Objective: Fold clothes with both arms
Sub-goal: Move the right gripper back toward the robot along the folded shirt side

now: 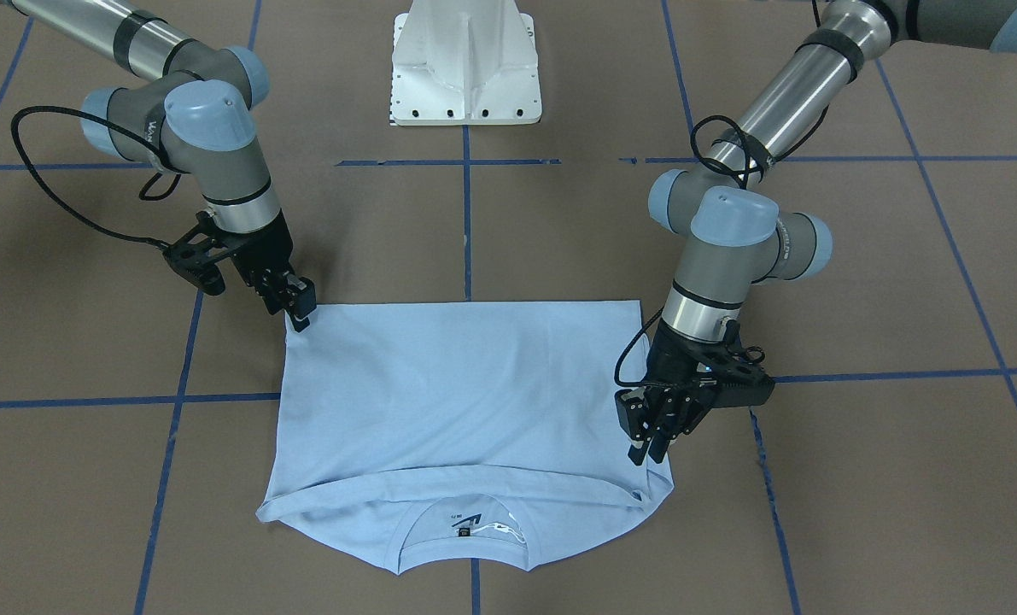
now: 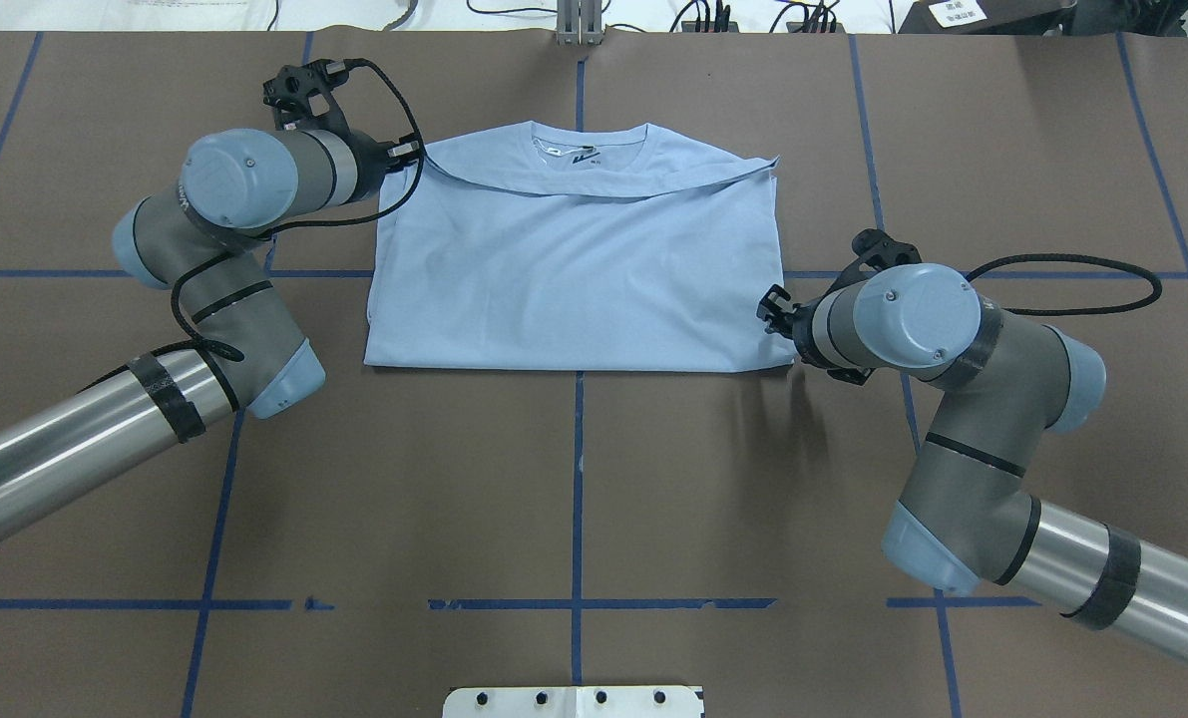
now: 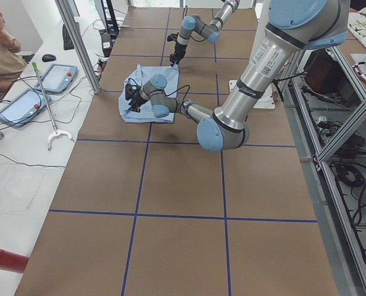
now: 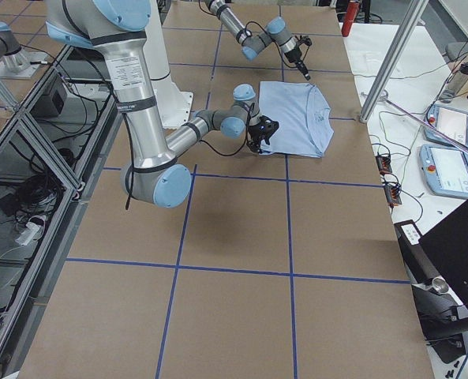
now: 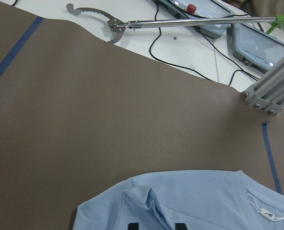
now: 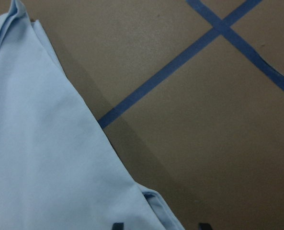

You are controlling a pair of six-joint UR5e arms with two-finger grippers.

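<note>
Mid-table, beyond the base: shirt [image 2: 574, 279] lies flat on the brown table [image 2: 574, 479], folded to a rectangle, collar on the side away from the robot. Left gripper [image 1: 649, 444] hovers over the collar-end corner, fingertips [image 5: 133, 226] apart and unclenched, a ridge of cloth below them. Right gripper [image 1: 301, 312] is at the near corner on the opposite side, fingertips [image 6: 117, 225] spread wider, released, cloth corner between them.

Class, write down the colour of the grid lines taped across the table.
Blue tape lines on a brown table, clearest in the overhead exterior view.
</note>
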